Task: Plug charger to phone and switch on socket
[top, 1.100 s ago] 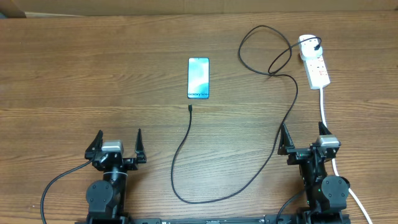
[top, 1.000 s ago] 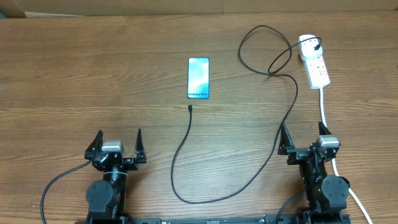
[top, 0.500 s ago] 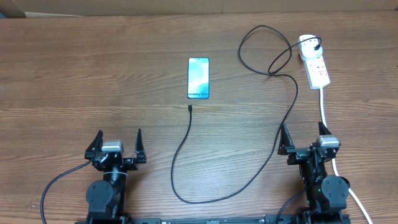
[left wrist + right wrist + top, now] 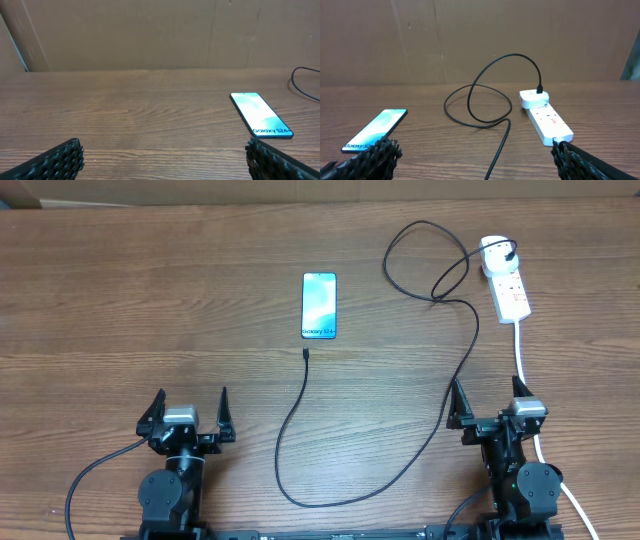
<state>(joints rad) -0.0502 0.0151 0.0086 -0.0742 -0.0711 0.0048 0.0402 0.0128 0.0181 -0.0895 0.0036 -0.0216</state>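
The phone lies flat mid-table, teal screen up; it also shows in the left wrist view and the right wrist view. The charger is a thin black cable. Its connector tip rests just below the phone, and its far end loops to a plug in the socket, a white block at the back right. My left gripper sits open near the front edge, far from everything. My right gripper is open too, with the charger cable passing just left of its fingers on the table below.
The socket's thick white cord runs down the right side past my right arm to the front edge. A brown cardboard wall stands behind the wooden table.
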